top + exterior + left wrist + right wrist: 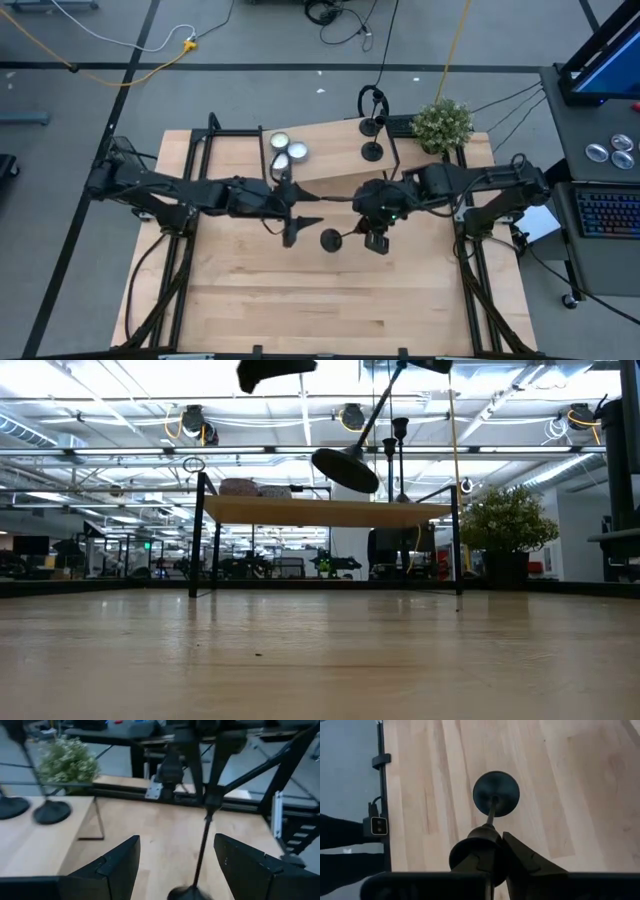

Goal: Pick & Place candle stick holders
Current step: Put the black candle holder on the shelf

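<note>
One matte-black candle stick holder, with a round base [331, 239] and a thin stem [491, 815], is lifted above the table's middle by my right gripper [362, 232], which is shut on its upper end. My left gripper [300, 222] is open and empty just left of it. In the left wrist view its fingers stand on either side of the stem [202, 845], apart from it. Two more holders [372, 125] [372, 152] stand upright on their bases on a raised wooden platform [330, 150] at the far side. My right gripper pinches the holder's widened upper end [479, 842] between its two fingers, coming from the table's right side and slanting down. The holder is lifted clear of the table and tilted, with its stem running down toward the left arm and its base [345, 470] lowest.
Three tea lights [287, 151] lie on the platform's left end. A potted plant [443, 122] stands at the far right corner. Black frame rails [195, 160] run along the table's sides. Bare wood [330, 300] spans the near half.
</note>
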{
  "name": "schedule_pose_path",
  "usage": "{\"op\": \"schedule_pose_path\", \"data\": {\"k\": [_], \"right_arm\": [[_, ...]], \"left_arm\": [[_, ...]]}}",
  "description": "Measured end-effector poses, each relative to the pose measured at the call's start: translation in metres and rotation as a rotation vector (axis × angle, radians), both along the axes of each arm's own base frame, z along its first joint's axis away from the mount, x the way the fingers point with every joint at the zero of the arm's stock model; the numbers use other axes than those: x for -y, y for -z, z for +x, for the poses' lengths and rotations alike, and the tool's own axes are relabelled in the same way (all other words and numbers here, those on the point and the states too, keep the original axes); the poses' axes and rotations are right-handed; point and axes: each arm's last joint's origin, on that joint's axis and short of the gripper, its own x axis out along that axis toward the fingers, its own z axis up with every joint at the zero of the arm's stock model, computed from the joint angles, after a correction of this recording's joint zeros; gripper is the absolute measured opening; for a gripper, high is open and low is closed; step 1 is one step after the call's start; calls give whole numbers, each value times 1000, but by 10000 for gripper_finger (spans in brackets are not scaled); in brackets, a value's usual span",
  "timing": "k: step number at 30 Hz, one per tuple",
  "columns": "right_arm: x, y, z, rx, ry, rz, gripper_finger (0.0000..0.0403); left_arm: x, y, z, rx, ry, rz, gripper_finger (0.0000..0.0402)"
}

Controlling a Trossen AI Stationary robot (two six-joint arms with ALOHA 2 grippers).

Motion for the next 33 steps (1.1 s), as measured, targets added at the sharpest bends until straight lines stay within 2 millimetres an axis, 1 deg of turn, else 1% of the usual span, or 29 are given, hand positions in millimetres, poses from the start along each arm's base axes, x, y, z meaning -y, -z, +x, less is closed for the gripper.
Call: {"op": "schedule_pose_path", "data": {"k": [5, 8, 11, 19, 21, 23, 27, 29, 33], "right_arm": [[10, 2, 3, -9, 14, -8, 10], [14, 2, 4, -6, 18, -15, 10], [17, 1, 4, -2, 17, -18, 10], [18, 2, 3, -10, -2, -33, 10], [18, 2, 3, -9, -5, -34, 10], [17, 2, 4, -1, -9, -36, 10], [17, 2, 4, 3, -18, -41, 10], [17, 2, 4, 2, -25, -42, 10], [17, 2, 4, 0, -29, -43, 10]], "left_arm": [[3, 2, 22, 7, 47, -13, 257], [5, 4, 38, -29, 55, 14, 257], [6, 6, 53, -101, 68, 16, 257], [4, 3, 86, -169, 135, -10, 257], [4, 7, 91, -210, 143, -13, 257], [5, 10, 98, -209, 152, -21, 257], [5, 19, 105, -229, 149, -32, 257], [4, 23, 105, -250, 144, -42, 257], [3, 22, 106, -243, 136, -55, 257]]}}
